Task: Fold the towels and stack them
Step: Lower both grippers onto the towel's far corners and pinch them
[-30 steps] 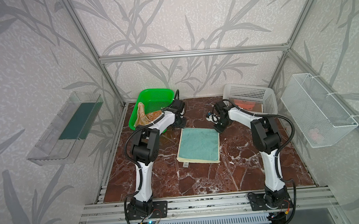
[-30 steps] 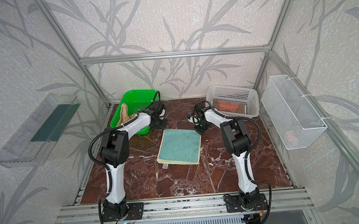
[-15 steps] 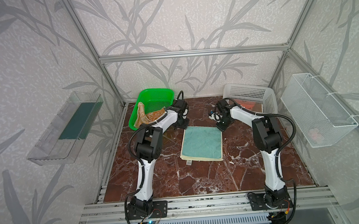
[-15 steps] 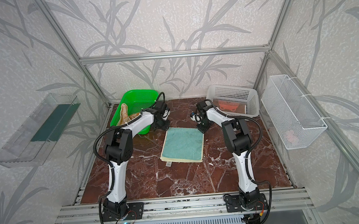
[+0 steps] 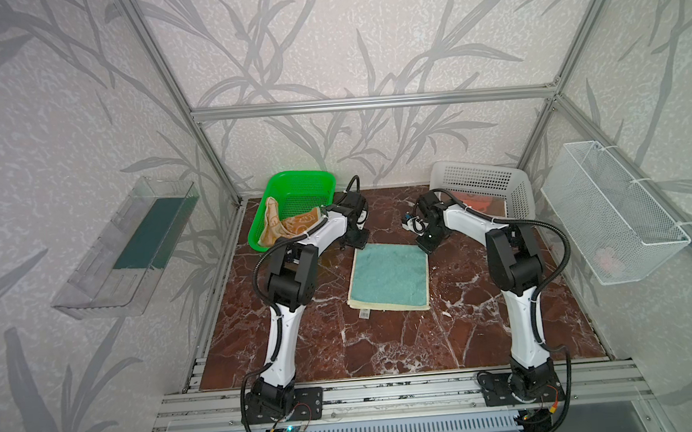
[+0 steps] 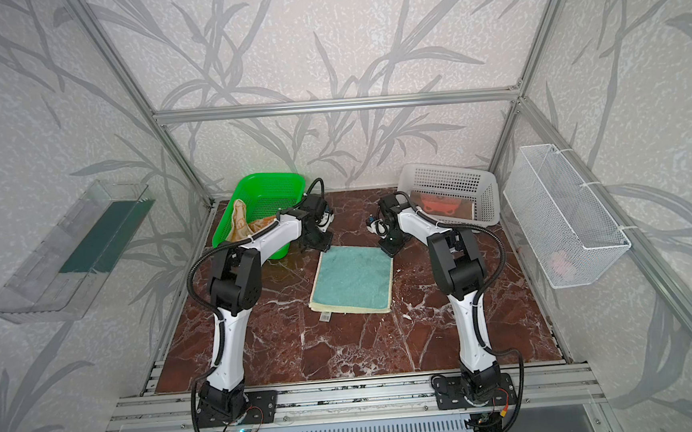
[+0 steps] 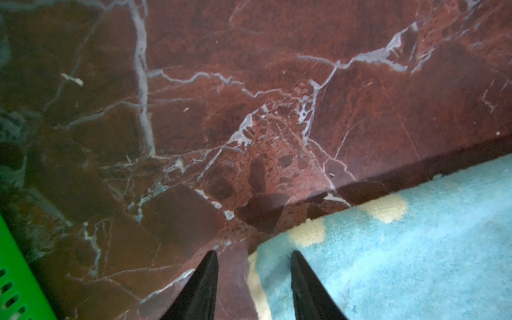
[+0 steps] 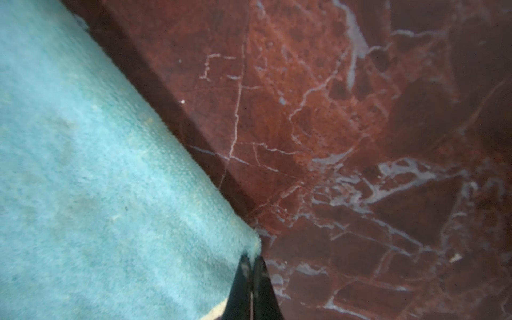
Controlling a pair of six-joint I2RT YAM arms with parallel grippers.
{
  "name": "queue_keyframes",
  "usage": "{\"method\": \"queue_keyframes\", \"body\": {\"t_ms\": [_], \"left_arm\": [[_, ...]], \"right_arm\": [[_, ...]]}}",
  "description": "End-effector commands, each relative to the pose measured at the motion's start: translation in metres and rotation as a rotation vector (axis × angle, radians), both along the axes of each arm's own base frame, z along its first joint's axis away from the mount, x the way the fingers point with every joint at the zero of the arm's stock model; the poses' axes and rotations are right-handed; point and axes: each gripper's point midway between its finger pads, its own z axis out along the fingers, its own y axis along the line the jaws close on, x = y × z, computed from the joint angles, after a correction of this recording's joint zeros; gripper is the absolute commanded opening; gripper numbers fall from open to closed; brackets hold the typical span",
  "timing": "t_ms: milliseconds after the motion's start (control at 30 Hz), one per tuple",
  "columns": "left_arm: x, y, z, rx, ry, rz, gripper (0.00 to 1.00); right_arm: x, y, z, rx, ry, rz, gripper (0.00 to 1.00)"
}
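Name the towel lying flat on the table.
The teal towel; the tan towel lies in the green basket, the salmon towel sits in the white basket.

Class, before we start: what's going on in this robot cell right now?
Two robot arms are working on a teal towel lying flat mid-table. The right gripper is shut on its far right corner; the left gripper is open, jaws straddling the far left corner, not yet gripping. An orange-cream towel lies in the green basket, and an orange towel lies in the white basket.
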Motion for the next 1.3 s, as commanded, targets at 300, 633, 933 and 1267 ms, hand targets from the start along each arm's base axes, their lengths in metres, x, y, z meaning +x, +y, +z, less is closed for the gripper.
{"method": "queue_keyframes", "body": {"t_ms": [300,633,933,1267], "left_arm": [[-0.01,0.007,-0.023,0.079,0.076,-0.016,0.35],[-0.018,0.004,-0.029,0.068,0.113,-0.023,0.0],[-0.009,0.018,0.002,0.086,-0.039,0.04,0.0],[-0.006,0.041,0.057,0.081,-0.317,0.113,0.0]], "right_arm": [[0.002,0.003,0.007,0.019,0.005,0.003,0.0],[0.003,0.008,0.011,0.048,-0.006,0.003,0.0],[0.014,0.014,0.023,0.097,-0.087,0.014,0.0],[0.036,0.017,0.065,0.257,-0.23,-0.007,0.0]]}}
